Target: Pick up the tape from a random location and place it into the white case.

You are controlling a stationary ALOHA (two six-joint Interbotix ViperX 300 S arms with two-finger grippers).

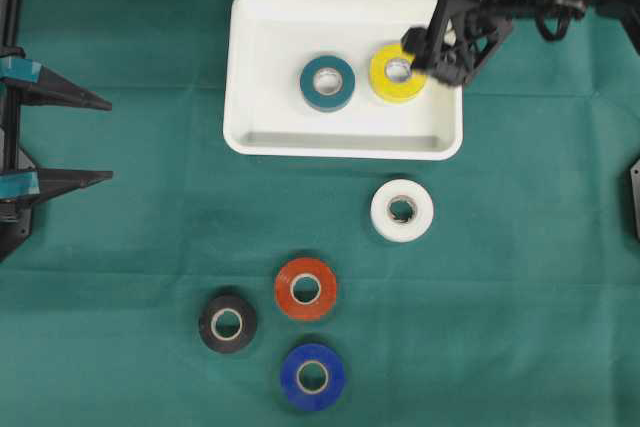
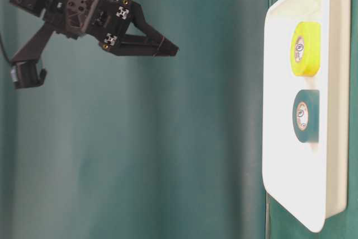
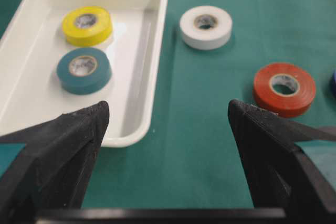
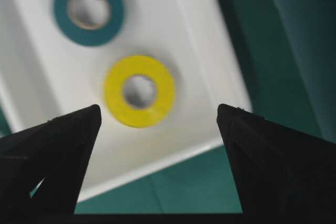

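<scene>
1. Left gripper point(image 1: 100, 139): parked at the left edge of the bench, jaws wide and empty. The table-level view alone shows the tray's near rim side-on.
2. Black roll point(image 1: 228, 322), red roll point(image 1: 305, 288) and blue roll point(image 1: 313, 375): clustered near the front edge of the bench. A grasp on any one could nudge a neighbour, since they lie close together.
3. White tray point(image 1: 262, 19): near the back edge of the bench, holding a teal roll point(image 1: 328, 83) and a yellow roll point(image 1: 398, 72), both flat.
4. White roll point(image 1: 401, 210): just outside the tray's front right corner. Spread fingers descending on it could catch the rim.
5. Right gripper point(image 1: 437, 60): above the yellow roll, jaws wide, holding nothing. Only the table-level view shows it well clear of the tray.
</scene>
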